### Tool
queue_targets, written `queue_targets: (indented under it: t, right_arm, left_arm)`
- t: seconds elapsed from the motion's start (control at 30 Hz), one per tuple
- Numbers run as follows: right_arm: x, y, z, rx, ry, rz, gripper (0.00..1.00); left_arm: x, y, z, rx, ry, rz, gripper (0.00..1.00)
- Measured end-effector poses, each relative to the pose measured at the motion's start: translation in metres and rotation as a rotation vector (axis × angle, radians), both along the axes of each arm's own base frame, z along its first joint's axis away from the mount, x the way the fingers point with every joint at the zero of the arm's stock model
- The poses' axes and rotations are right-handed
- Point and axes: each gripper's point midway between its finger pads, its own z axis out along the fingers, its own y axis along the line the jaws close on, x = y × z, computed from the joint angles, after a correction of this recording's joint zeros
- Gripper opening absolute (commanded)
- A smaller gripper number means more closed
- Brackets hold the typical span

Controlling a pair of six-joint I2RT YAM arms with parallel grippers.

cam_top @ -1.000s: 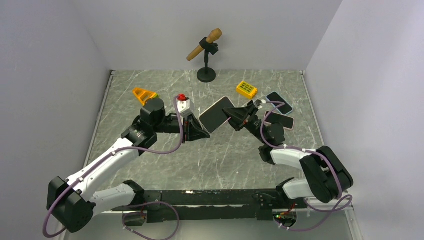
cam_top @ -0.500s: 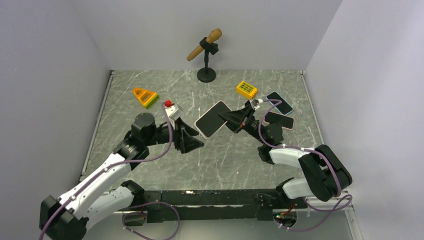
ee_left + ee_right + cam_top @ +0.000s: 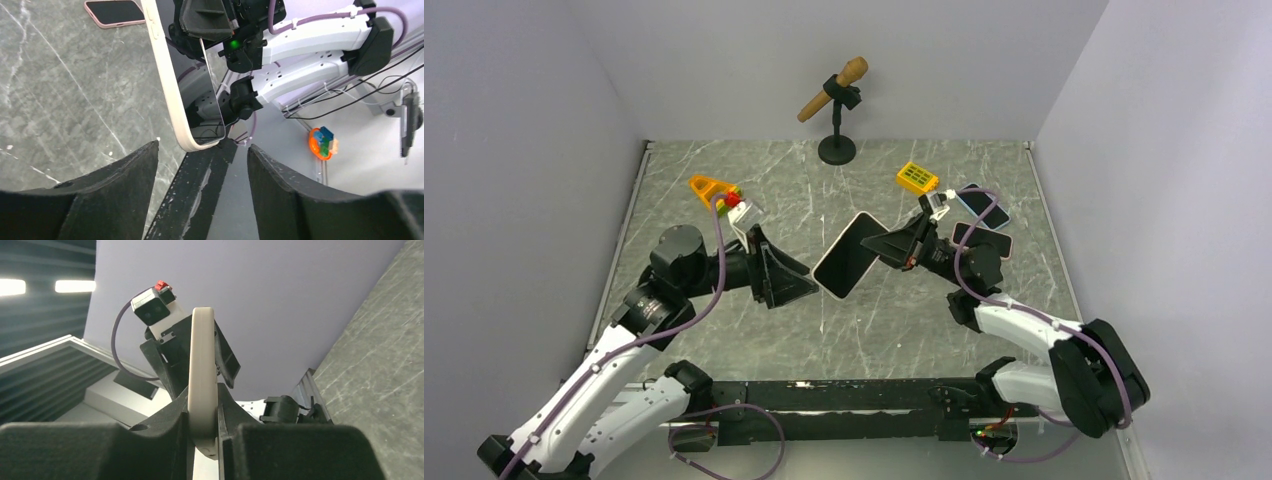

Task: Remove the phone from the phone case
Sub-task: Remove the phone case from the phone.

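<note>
The phone [image 3: 848, 256], its dark screen set in a cream phone case [image 3: 165, 85], hangs tilted above the middle of the table. My right gripper [image 3: 886, 245] is shut on its upper right end. The right wrist view has the case edge-on [image 3: 202, 365], pinched between both fingers of the right gripper [image 3: 203, 412]. My left gripper [image 3: 809, 283] stands open just left of the phone's lower end, not touching it. From the left wrist, the phone's rounded corner [image 3: 192, 142] sits just beyond the left gripper's [image 3: 201, 147] spread fingertips.
Two more phones [image 3: 982, 205] [image 3: 984, 240] lie at the right of the table, one in a pink case [image 3: 112, 11]. A yellow block [image 3: 917, 178], an orange triangular toy [image 3: 712, 188] and a wooden stick on a stand [image 3: 836, 100] sit farther back.
My left gripper has let go of the phone's lower end, opened and drawn back to the left. The right gripper keeps its grip; the phone now hangs steeper and slightly lower.
</note>
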Motion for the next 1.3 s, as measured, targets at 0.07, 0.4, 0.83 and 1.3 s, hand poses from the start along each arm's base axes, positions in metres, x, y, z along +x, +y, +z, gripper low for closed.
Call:
queue_targets:
  t: [0.07,0.4,0.83,1.3]
  right_arm:
    - [-0.004,-0.001,0.003,-0.016,-0.023,-0.008,0.00]
    - [-0.004,0.000,0.006,-0.073,-0.055,-0.025,0.00]
    - [-0.002,0.001,0.011,-0.106,-0.108,-0.047,0.00]
    - [0.000,0.006,0.022,0.011,-0.036,0.027,0.00]
  left_arm:
    - [-0.002,0.000,0.002,-0.013,0.027,0.003,0.62]
    - [-0.004,-0.006,-0.007,-0.038,0.110,-0.027,0.37]
    - [0.001,-0.014,-0.020,-0.036,0.198,-0.065,0.01]
    - [0.002,-0.009,-0.020,-0.052,-0.044,-0.300,0.00]
